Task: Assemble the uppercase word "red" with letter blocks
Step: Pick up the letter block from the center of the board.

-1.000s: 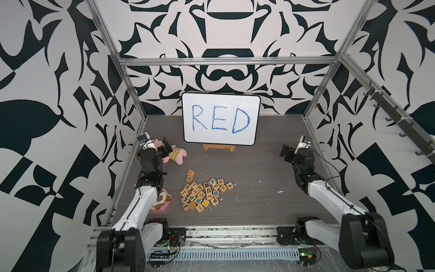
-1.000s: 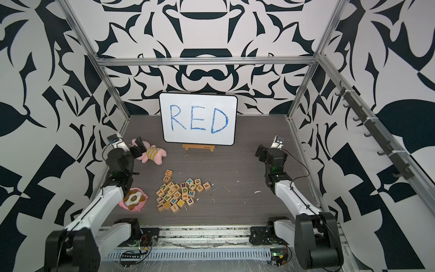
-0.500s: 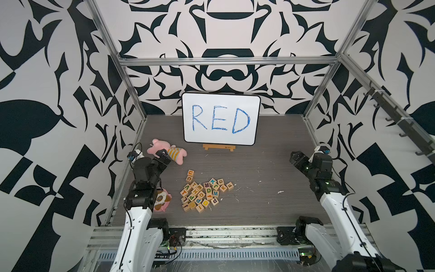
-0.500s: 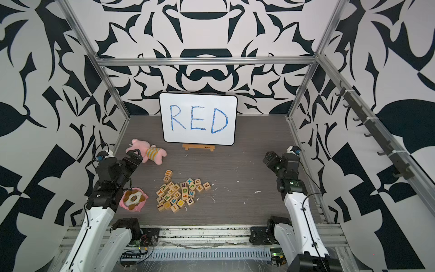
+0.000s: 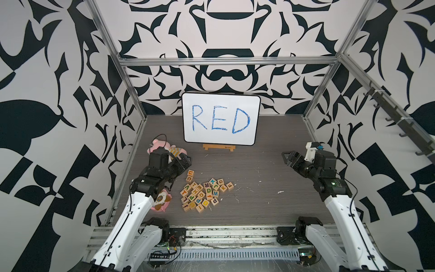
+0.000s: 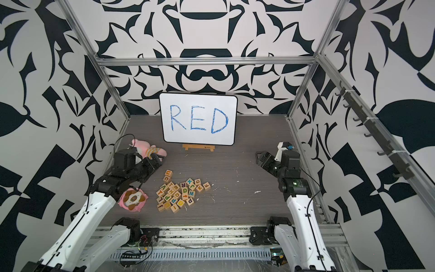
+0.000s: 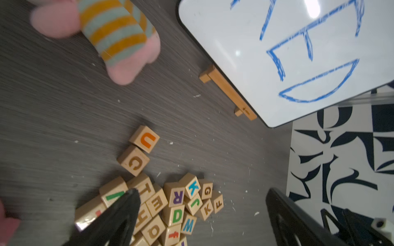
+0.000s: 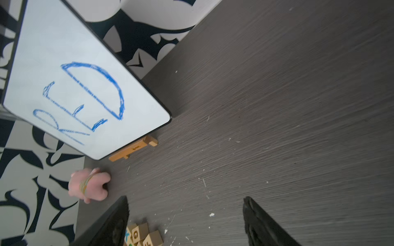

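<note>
Letter blocks [image 5: 204,193] in loose heap on dark tabletop [image 5: 259,188], left of centre, in front of whiteboard [image 5: 221,119] reading RED. Purple R block [image 7: 178,196] and green D block [image 7: 177,215] face up mid-heap, touching. Left gripper [image 5: 186,162] hovers at heap's far-left edge, near striped pink plush toy [image 5: 164,148]; fingers [image 7: 128,204] spread wide, pinching nothing. Right gripper [image 5: 287,157] well apart over bare table, fingers [image 8: 119,215] spread, empty.
</note>
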Motion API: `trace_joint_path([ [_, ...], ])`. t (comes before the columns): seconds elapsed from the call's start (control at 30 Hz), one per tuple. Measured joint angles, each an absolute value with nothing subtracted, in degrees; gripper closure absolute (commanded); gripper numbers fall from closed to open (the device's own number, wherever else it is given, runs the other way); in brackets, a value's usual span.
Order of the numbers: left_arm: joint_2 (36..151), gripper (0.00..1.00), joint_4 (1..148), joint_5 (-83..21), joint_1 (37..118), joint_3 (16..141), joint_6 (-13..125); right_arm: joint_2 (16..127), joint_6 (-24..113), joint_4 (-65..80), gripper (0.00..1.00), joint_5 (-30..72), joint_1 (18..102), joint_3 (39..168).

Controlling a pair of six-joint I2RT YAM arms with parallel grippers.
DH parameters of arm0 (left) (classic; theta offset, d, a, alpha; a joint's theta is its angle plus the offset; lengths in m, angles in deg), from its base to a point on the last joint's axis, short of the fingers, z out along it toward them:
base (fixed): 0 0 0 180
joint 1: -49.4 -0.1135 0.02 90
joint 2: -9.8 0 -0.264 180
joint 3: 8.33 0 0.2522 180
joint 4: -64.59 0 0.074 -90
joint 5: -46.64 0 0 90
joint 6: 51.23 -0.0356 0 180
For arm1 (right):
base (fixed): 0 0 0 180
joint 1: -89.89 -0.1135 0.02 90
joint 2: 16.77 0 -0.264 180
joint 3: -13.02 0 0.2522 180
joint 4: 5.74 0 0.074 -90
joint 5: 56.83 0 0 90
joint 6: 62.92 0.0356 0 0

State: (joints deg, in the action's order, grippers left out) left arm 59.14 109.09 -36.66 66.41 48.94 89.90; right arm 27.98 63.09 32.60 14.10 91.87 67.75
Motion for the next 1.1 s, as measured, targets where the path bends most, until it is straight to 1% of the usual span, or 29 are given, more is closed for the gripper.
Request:
trace_joint_path([
  [0.1,61.1,0.03,110.7,-39.1,72.6,50.3,91.9,27.0,63.0,33.7,0.19,14.9,85.8,68.0],
  [0.2,62.6,0.02,112.8,-41.3,76.0,51.5,94.0,26.4,63.7,34.1,0.24,15.4,80.0,67.8],
  [0.27,62.7,0.00,114.0,-42.6,76.6,51.5,95.3,26.2,64.5,33.5,0.25,15.6,76.0,66.9],
  [0.33,62.2,0.00,114.8,-45.0,76.8,51.1,96.9,26.5,65.0,33.7,0.25,17.0,71.7,65.7],
  [0.47,57.8,0.00,117.0,-54.0,76.8,48.6,103.5,28.1,66.1,34.4,0.25,21.4,62.5,64.8],
  [0.53,54.9,0.03,117.4,-57.5,76.8,46.7,106.5,29.4,66.3,34.0,0.25,23.5,58.5,64.8],
  [0.6,52.4,0.03,117.0,-59.3,76.8,44.5,108.2,31.4,66.6,33.3,0.25,26.3,54.2,64.8],
  [0.7,51.6,0.03,116.8,-59.9,76.8,43.3,109.6,35.3,66.9,31.7,0.25,29.5,49.1,64.9],
  [0.8,52.9,0.03,116.8,-60.3,76.8,43.4,109.9,40.1,67.2,30.4,0.26,32.4,45.2,65.6],
  [0.93,55.0,0.04,116.8,-60.3,76.8,43.4,109.9,43.6,67.6,27.9,0.28,35.3,42.5,65.9],
  [1.0,56.1,0.04,116.8,-60.0,76.8,43.5,109.9,44.3,67.7,27.0,0.33,36.2,41.9,66.0],
  [1.03,56.7,0.05,116.8,-59.9,76.8,43.8,109.7,44.6,67.8,26.8,0.34,36.7,41.8,66.2],
  [1.1,58.3,0.10,116.7,-59.4,76.8,44.2,109.2,45.4,68.0,26.8,0.34,37.5,41.5,66.9],
])
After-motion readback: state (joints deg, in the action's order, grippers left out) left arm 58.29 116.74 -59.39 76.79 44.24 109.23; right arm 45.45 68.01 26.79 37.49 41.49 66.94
